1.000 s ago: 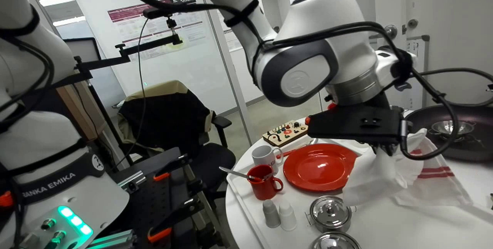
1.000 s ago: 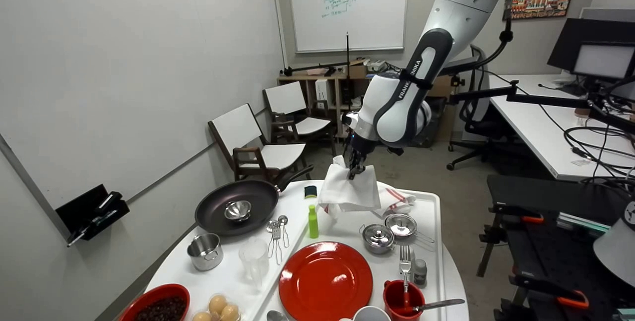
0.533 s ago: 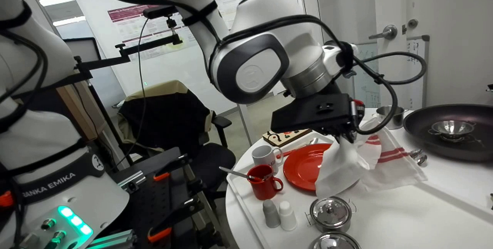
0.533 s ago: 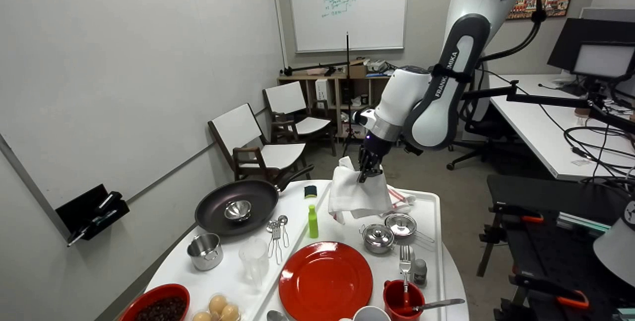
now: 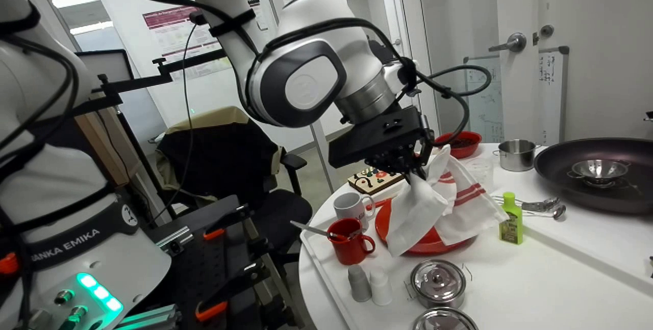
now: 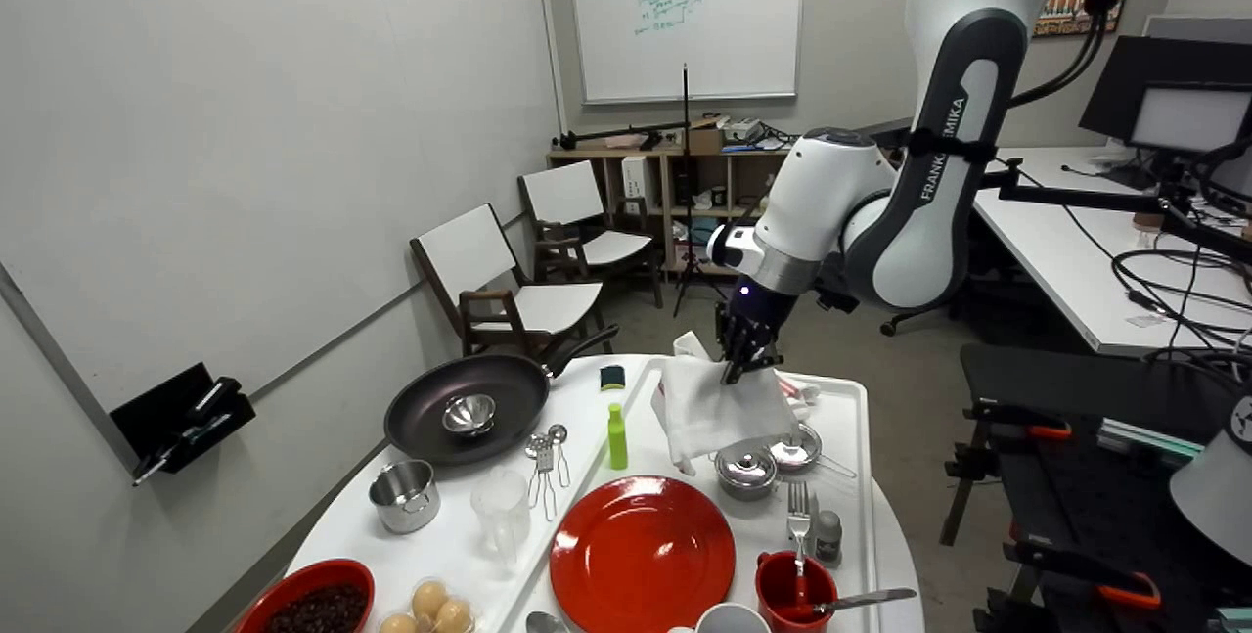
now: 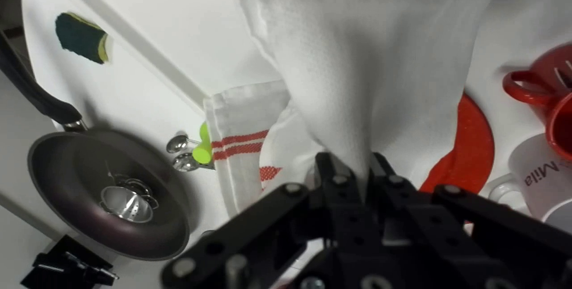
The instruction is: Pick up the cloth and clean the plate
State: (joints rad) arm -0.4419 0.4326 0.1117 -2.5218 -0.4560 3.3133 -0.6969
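White cloth, soft and with red stripes near one end, hangs in the air from the gripper, above the white tray. The fingers of the gripper are pressed close together, and the wrist view shows a narrow fold of the cloth pinched between them. Below this grip the cloth spreads in loose folds.

The red plate lies flat on the tray. In an exterior view it is seen nearly whole, with the cloth beyond it and apart from it; also in an exterior view, the cloth covers a good part of it from the eye. The cloth hides partly a small steel pot with a lid; whether some corner touches this lid cannot be told.

Near the plate stands a red mug, in which a fork and a knife lean, and just beside it a white mug. A green bottle is upright on the tray, close to its edge. Outside the tray, on the round table, are a sponge and a dark frying pan, which has a small colander inside.
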